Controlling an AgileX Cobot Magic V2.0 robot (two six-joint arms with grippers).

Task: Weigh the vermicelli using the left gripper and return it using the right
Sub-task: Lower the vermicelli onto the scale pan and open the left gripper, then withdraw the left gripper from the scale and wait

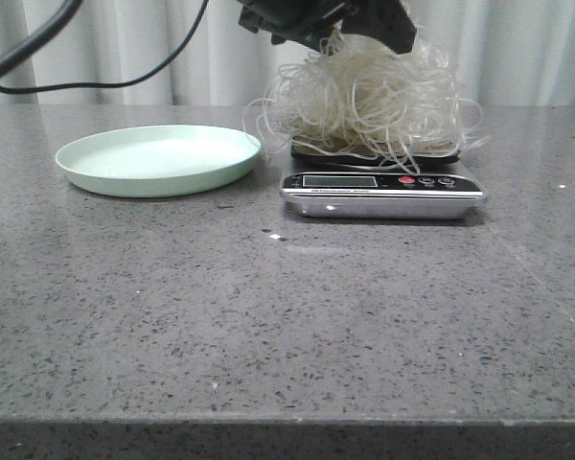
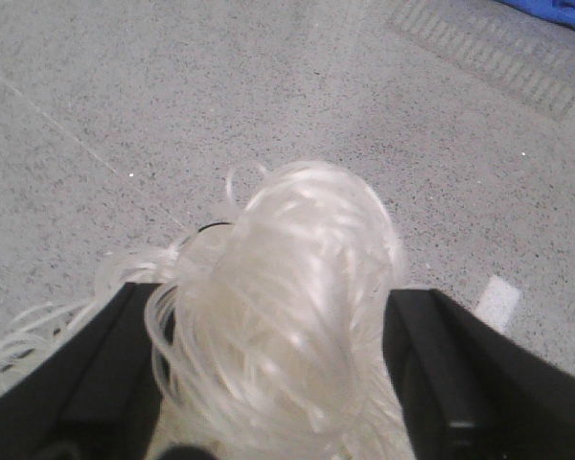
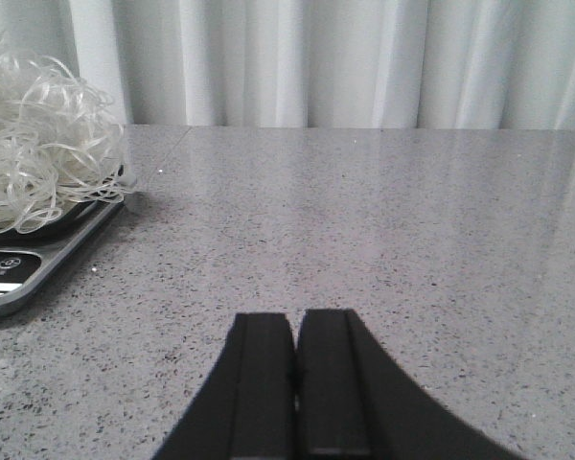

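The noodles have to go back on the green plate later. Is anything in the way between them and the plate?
Nothing visible. The vermicelli sits on the scale with the left claw around it. The green plate lies empty just left of the scale, with only bare table between them.

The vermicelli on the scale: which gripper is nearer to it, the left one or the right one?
Left. The left gripper has its jaws on both sides of the vermicelli, over the scale. The right gripper is shut and apart, off to the scale's side.
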